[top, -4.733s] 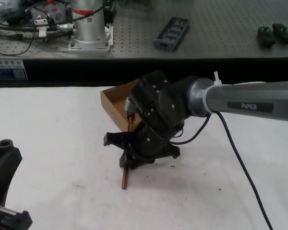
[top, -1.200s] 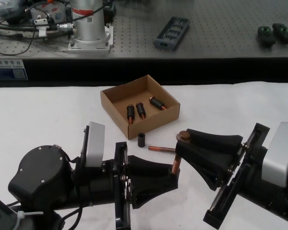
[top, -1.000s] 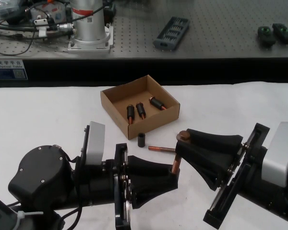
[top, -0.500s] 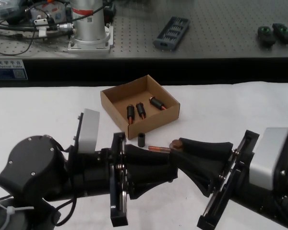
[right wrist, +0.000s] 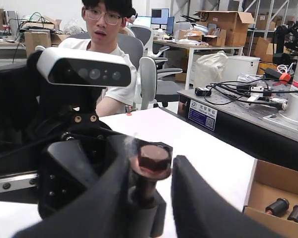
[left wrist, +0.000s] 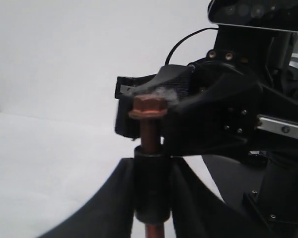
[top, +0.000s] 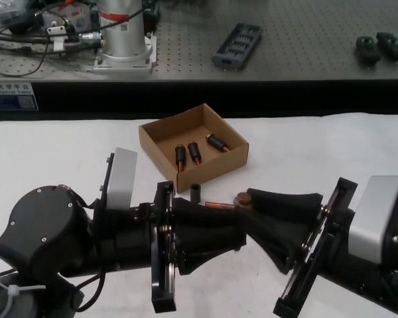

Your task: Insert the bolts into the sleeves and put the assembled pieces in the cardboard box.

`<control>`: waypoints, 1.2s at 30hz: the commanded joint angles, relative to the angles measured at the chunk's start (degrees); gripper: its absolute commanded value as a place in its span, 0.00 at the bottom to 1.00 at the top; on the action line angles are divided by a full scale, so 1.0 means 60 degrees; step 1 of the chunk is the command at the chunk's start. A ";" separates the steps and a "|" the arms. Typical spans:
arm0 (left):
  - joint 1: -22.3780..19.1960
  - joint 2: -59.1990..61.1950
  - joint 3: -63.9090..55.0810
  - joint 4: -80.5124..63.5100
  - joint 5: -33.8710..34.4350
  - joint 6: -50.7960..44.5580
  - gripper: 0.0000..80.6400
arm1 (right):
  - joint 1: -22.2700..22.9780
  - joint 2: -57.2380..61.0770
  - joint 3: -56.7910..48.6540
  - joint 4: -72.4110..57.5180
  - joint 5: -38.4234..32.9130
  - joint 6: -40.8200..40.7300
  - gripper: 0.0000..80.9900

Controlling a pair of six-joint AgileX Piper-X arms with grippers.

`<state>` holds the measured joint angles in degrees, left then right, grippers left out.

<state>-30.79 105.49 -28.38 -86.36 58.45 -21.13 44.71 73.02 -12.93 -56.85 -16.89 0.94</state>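
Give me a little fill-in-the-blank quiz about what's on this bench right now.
The cardboard box holds ___ assembled pieces.
The left tool grips a black sleeve with a copper ___ pushed through it.
On the bench, a loose bolt lies beside a loose ___.
Missing words: three; bolt; sleeve.

The loose sleeve (top: 196,193) and loose bolt (top: 215,205) are lying between the meeting fingers (top: 205,228) and the cardboard box (top: 158,156), obstructing that direct path. The surface (top: 60,159) left of the box is offering passage.
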 commanded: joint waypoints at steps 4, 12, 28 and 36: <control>-0.0050 -0.0224 -0.0040 -0.0440 0.0223 -0.0133 0.01 | -0.0041 0.0101 0.0001 -0.0489 0.0374 0.0128 0.72; -0.0050 -0.0224 -0.0040 -0.0440 0.0223 -0.0133 0.01 | -0.0041 0.0048 0.0001 -0.1128 0.0348 0.0128 0.72; 0.0529 -0.0224 -0.0255 0.1157 -0.3669 -0.1695 0.01 | -0.0041 -0.4416 0.1669 -0.1451 0.1628 -0.0103 0.72; 0.0853 -0.0224 -0.3384 0.7978 -0.4713 -0.1430 0.01 | -0.0041 -0.5132 0.2116 -0.1434 0.2946 -0.0348 0.72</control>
<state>-25.75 104.94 -42.65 -51.36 32.92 -32.43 44.71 42.69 -0.31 -62.67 -5.07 -3.51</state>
